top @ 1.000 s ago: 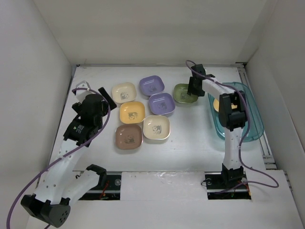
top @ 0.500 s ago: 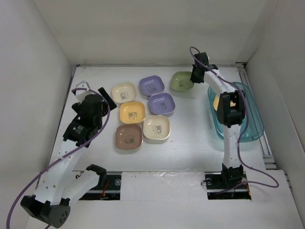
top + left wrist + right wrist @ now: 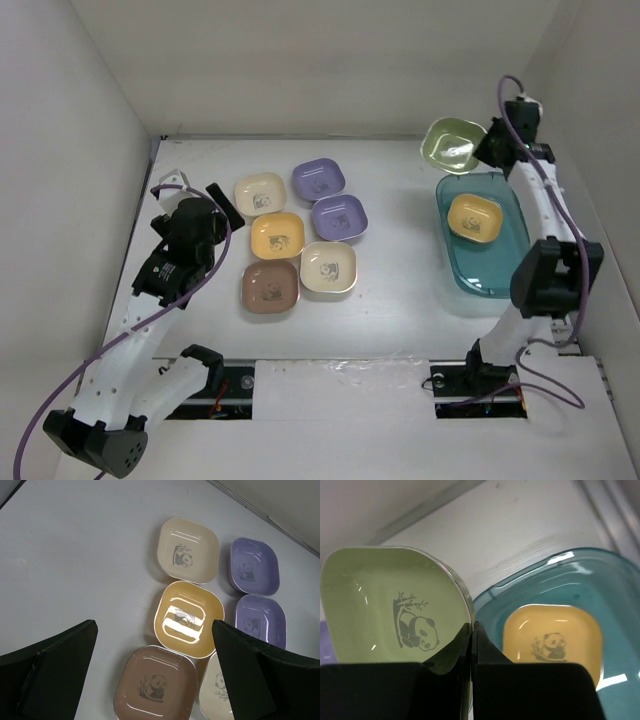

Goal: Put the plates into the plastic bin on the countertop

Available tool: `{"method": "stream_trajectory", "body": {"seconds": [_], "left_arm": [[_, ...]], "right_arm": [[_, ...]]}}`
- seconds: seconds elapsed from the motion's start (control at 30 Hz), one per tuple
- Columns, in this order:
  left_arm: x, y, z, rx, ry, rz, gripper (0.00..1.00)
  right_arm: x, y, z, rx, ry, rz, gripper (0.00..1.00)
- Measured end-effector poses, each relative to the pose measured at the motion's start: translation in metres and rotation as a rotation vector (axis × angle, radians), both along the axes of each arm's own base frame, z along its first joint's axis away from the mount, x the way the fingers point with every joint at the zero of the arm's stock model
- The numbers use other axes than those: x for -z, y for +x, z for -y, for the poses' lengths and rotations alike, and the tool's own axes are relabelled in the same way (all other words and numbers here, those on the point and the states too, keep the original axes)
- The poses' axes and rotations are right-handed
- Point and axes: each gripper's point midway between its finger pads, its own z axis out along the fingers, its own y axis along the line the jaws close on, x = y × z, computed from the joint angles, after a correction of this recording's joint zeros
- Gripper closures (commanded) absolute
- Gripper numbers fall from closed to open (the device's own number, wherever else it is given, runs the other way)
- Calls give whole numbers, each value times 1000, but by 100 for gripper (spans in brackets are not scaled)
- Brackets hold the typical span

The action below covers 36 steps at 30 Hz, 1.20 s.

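Observation:
My right gripper (image 3: 487, 150) is shut on the rim of a green plate (image 3: 452, 144) and holds it raised and tilted at the far end of the teal plastic bin (image 3: 510, 262); the right wrist view shows the green plate (image 3: 395, 610) pinched between the fingers. A yellow-orange plate (image 3: 474, 217) lies in the bin. Several plates sit on the white countertop (image 3: 400, 270) left of centre: cream (image 3: 259, 192), purple (image 3: 318, 179), purple (image 3: 338, 216), yellow-orange (image 3: 277, 235), cream (image 3: 328, 266), brown (image 3: 270, 286). My left gripper (image 3: 205, 215) is open above the counter, left of them.
White walls enclose the countertop on the left, back and right. A metal rail (image 3: 560, 300) runs along the right edge beside the bin. The arm bases stand at the near edge.
My right gripper has lifted the green plate off the counter and carried it right and back, from beside the purple plates to the bin's far end. The left arm has not moved.

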Motion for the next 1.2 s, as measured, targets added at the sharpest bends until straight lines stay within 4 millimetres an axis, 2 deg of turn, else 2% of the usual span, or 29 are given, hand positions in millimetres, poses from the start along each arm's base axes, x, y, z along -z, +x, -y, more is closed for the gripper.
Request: {"method": "stream_trajectory", "body": {"seconds": [0.07,0.1,0.17,0.23,0.4,0.47,0.63,0.8,0.97,1.0,1.03,1.07,1.1,1.13,1.17,1.2], "left_arm": [[0,0,0,2,-1,0,0],[0,0,0,2,-1,0,0],[0,0,1,3,-2,0,0],[0,0,1,4,-2,1,0],[-1,1,4,22,-3,3,0],[-1,1,5,33,-4,3,0],[3,2,10,66,-3,-4,0],[2,3,14,86,-5,-1,0],[1,4,16,100,-4,5,0],[1,4,16,103,-4,3,0],[1,4,17,105,-5,3,0],[2,4,17,108,-5,1,0],[3,5,18,109,-5,-2,0],[3,5,18,110,-5,-5,0],[5,6,19,112,-2,-10,0],[5,6,19,113,-1,-11,0]], "right_arm": [[-16,-23,28,56,9,57,100],[-17,-34,40,79,12,69,100],[-7,-55,59,122,19,62,100],[15,-70,69,146,28,18,100],[96,-108,73,160,90,-145,100],[112,-120,79,180,110,-181,100],[110,-122,102,221,93,-161,100],[111,-116,108,218,85,-158,100],[126,-109,107,187,95,-181,100],[128,-109,107,184,96,-187,94],[129,-108,107,179,98,-189,82],[129,-107,106,171,100,-186,61],[129,-106,104,168,109,-181,26],[127,-104,103,157,112,-171,16],[125,-101,100,141,111,-156,0],[121,-100,98,134,113,-138,0]]}}
